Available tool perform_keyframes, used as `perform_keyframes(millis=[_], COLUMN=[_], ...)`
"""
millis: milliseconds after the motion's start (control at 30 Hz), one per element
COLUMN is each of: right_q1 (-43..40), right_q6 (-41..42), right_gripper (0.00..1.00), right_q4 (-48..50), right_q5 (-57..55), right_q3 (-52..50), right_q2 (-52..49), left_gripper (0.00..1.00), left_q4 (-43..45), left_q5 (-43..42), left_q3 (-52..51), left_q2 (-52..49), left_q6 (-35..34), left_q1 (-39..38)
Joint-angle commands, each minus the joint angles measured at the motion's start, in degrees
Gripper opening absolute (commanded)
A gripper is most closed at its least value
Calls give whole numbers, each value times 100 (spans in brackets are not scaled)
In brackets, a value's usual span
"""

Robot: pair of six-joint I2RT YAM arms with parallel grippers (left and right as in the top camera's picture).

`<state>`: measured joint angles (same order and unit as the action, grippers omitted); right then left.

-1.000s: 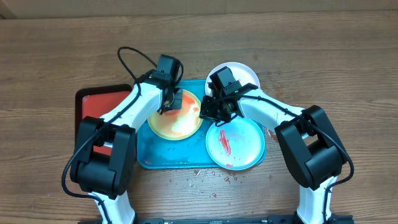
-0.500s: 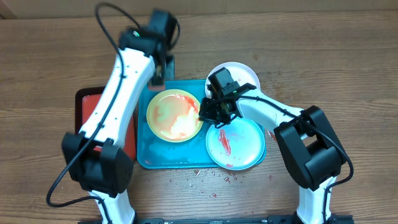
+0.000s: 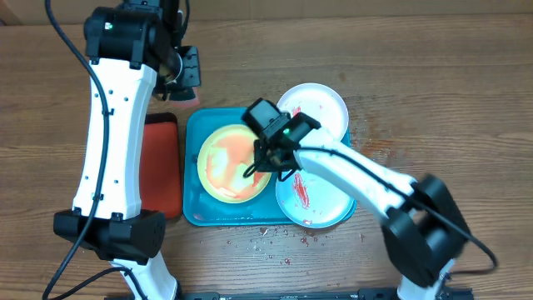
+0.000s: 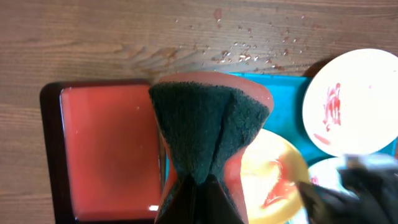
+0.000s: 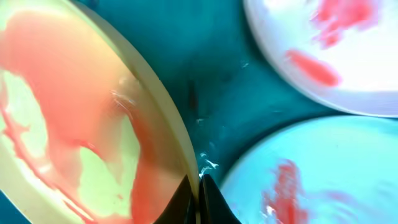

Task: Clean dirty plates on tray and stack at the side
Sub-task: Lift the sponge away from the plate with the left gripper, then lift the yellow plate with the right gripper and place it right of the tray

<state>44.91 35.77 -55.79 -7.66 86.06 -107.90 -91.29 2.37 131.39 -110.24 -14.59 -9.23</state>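
Note:
The yellow-green rimmed plate, smeared with red sauce, is held up over the turquoise tray. My right gripper is shut on its right rim; the right wrist view shows the fingertips pinching the rim of the plate. The pale aqua plate overhangs the tray's front right, and the white plate lies at the back right; both carry red smears. My left gripper is raised at the back left, shut on a sponge with a dark green face.
A red tray with a dark rim lies left of the turquoise tray, also in the left wrist view. Sauce specks and crumbs dot the wooden table in front of the trays and right of the white plate.
My left arm lifted the sponge off the yellow plate and swung up to the back left. My right gripper rose and now grips the yellow plate's rim.

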Motion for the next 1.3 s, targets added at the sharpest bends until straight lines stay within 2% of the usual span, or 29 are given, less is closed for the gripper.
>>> perform_keyframes(millis=[0,333,767,1267], right_q1=[409,1576,2398,2490], right_q6=[-17,216,240,109], right_gripper=[4,4,4,4], right_q4=[-271,-986,-1248,-1252], right_q5=[-1899,-5016,-8142,-8247], right_q3=[378,420,420,428], right_q2=[540,964,964,977], left_gripper=[4,4,4,4], left_q4=[-4,192,328,457], left_q5=[-155,-153,-153,-133], left_q3=[-223,-953,-1029,-1029], left_q2=[2,0,0,0], left_q6=[133,133,133,133], left_q1=[-11,-11,-11,-7])
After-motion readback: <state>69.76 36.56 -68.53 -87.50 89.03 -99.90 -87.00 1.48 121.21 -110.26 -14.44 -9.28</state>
